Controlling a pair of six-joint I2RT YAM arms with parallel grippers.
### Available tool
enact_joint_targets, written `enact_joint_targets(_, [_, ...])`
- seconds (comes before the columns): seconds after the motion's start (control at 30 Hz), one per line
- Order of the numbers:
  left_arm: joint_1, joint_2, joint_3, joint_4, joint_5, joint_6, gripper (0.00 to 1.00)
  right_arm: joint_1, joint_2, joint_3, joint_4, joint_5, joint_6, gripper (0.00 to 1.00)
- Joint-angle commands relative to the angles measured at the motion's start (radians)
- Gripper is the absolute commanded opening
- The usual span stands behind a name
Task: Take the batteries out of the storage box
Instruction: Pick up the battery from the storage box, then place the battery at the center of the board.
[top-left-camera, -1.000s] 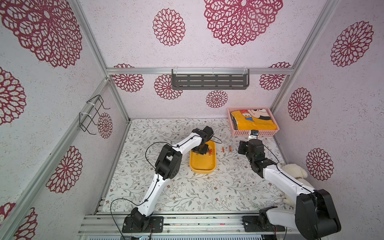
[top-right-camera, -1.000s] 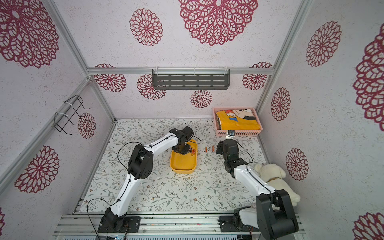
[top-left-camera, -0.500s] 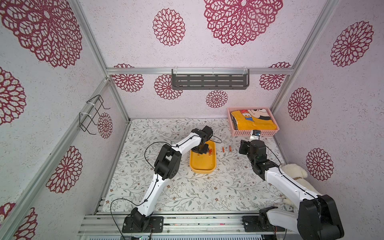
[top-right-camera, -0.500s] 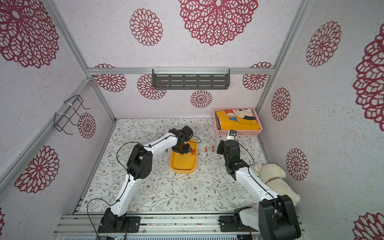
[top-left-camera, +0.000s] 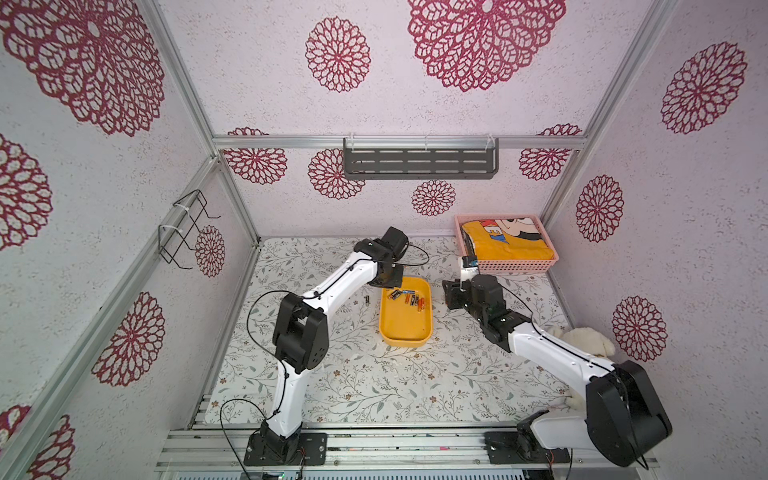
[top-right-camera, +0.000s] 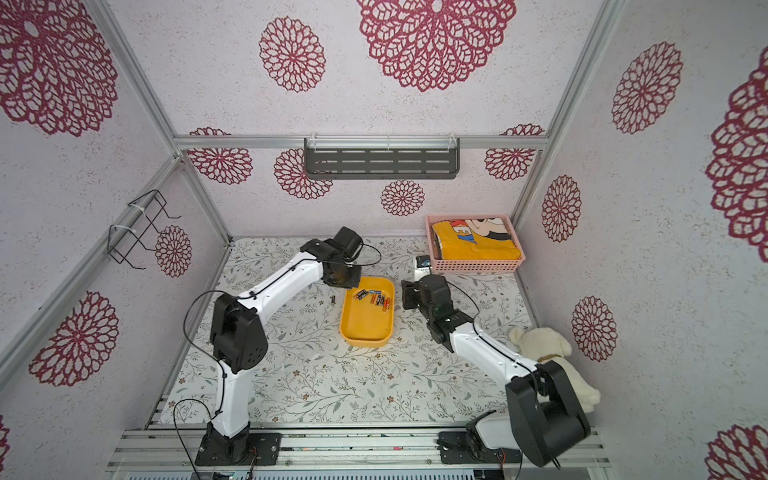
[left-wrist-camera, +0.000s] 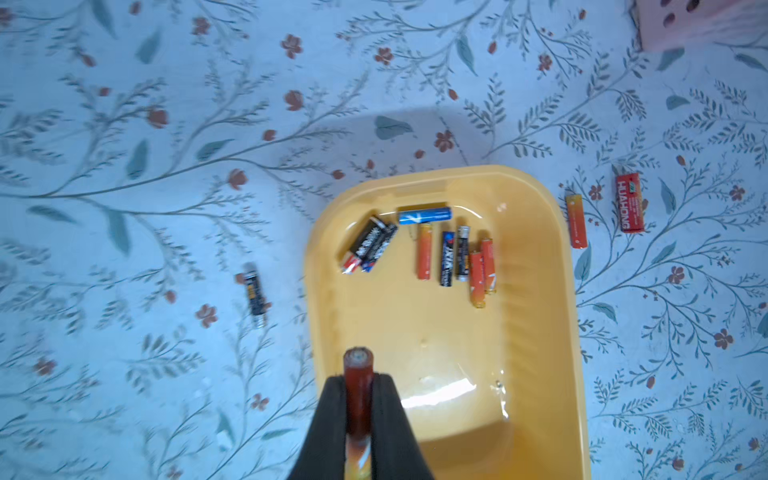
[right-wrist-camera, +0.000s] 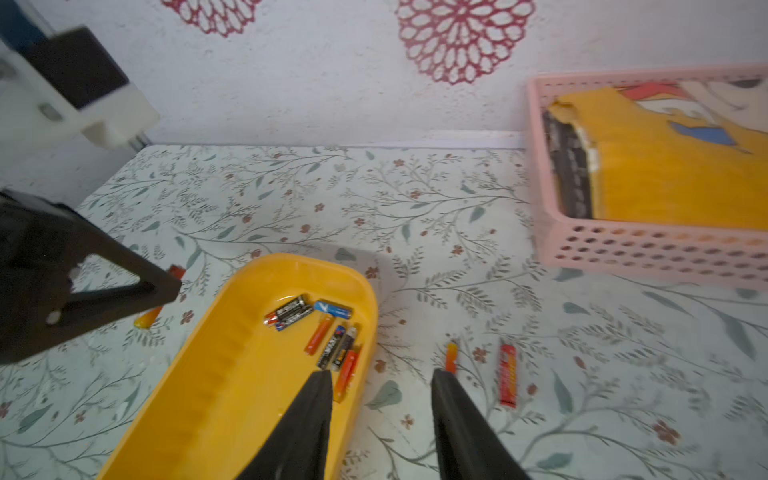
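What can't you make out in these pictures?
- Left hand: in both top views, hidden under its own wrist; only the wrist views show it, shut on an orange battery.
- That battery's rear end: cut off by the left wrist view's edge.
- Batteries in the storage box: top views, too small to count.

The storage box (top-left-camera: 406, 332) on the table (top-left-camera: 332, 374), batteries (top-left-camera: 409, 300) in its far end
One battery (top-left-camera: 367, 300) lies left of the box; two more batteries (left-wrist-camera: 577, 222) right of it; the basket (top-left-camera: 511, 266) behind, rightward.

HUAHONG runs in white along a red battery (left-wrist-camera: 629, 202), the letters KEY show on the yellow cloth (top-left-camera: 515, 247), and labels on the black batteries (left-wrist-camera: 370, 245) are too blurred to read.
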Motion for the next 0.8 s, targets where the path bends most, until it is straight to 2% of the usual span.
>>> enact_joint_targets(0.0, [0.102, -0.048, -0.139, 0.072, -0.007, -0.020, 0.00, 0.053, 0.062, 0.076, -0.017, -0.045, -0.015, 0.44])
enact_joint_targets(0.13, [0.185, -0.060, -0.257, 0.116, 0.018, -0.006, 0.00, 0.082, 0.129, 0.121, -0.026, -0.045, 0.010, 0.44])
enact_joint_targets(0.27, [0.202, -0.030, -0.308, 0.167, 0.032, 0.018, 0.00, 0.093, 0.177, 0.176, -0.081, -0.024, 0.013, 0.44])
enact_joint_targets(0.47, [0.199, 0.060, -0.301, 0.189, 0.067, 0.014, 0.00, 0.106, 0.241, 0.245, -0.162, -0.003, 0.005, 0.44])
enact_joint_targets(0.77, [0.190, 0.117, -0.263, 0.188, 0.045, 0.013, 0.00, 0.110, 0.286, 0.255, -0.186, 0.009, 0.020, 0.44])
